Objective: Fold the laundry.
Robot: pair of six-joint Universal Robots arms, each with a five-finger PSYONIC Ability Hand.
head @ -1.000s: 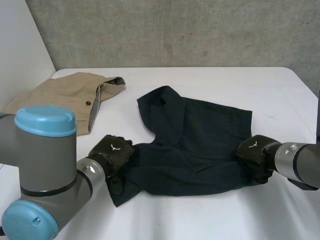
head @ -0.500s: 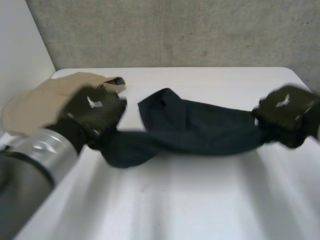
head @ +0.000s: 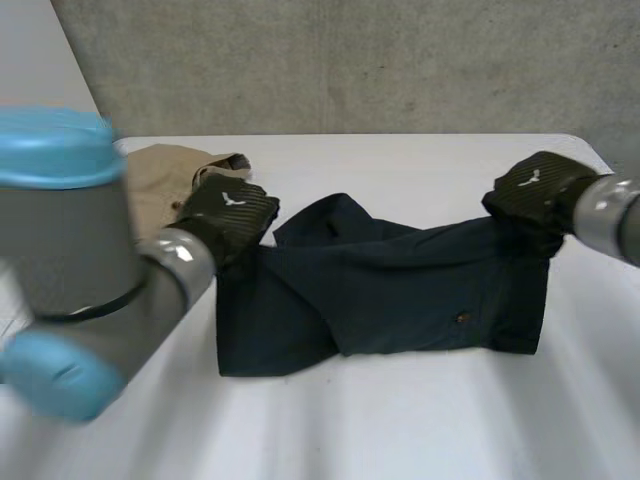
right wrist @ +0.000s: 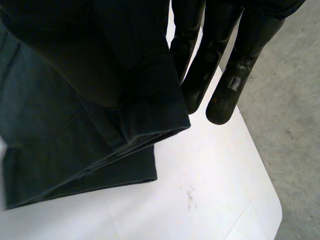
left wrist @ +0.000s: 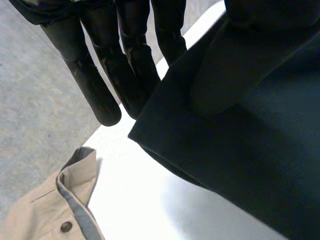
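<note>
1. Head view: a dark navy cloth garment [head: 400, 285] hangs stretched between both hands above the white table [head: 400, 430]. The left hand [head: 230, 212] is on its far left corner and the right hand [head: 530, 190] on its far right corner. A tan buttoned garment [head: 155, 175] lies at the table's far left corner.
2. Left wrist view: the thumb and straight fingers [left wrist: 100, 85] pinch the navy edge.
3. Right wrist view: the thumb and fingers [right wrist: 200, 75] clamp a hemmed navy corner.

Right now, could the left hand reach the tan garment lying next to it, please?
Probably in distance: the tan garment lies just beside the left hand, with only a strip of table between them. But the hand is pinching an edge of the dark shirt, so it would likely have to let go first.
</note>
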